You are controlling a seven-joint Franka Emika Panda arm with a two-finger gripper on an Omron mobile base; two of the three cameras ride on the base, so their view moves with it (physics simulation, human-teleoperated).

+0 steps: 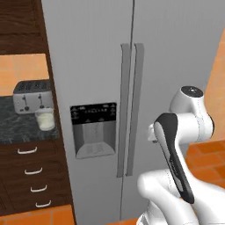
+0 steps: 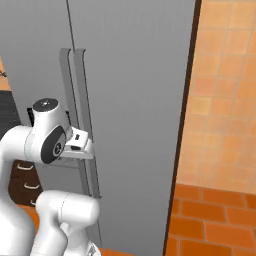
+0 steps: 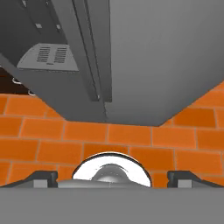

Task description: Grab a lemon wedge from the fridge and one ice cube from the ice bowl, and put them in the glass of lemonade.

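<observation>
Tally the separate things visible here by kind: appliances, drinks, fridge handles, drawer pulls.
Appliances: 2, fridge and toaster
Drinks: 1, glass of lemonade
Fridge handles: 2
Drawer pulls: 4
Total: 9

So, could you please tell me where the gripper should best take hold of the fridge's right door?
Probably the right door's long vertical handle on the fridge, around mid-height, approached from the front. It is a slim upright bar, so the open gripper could straddle it sideways.
</observation>
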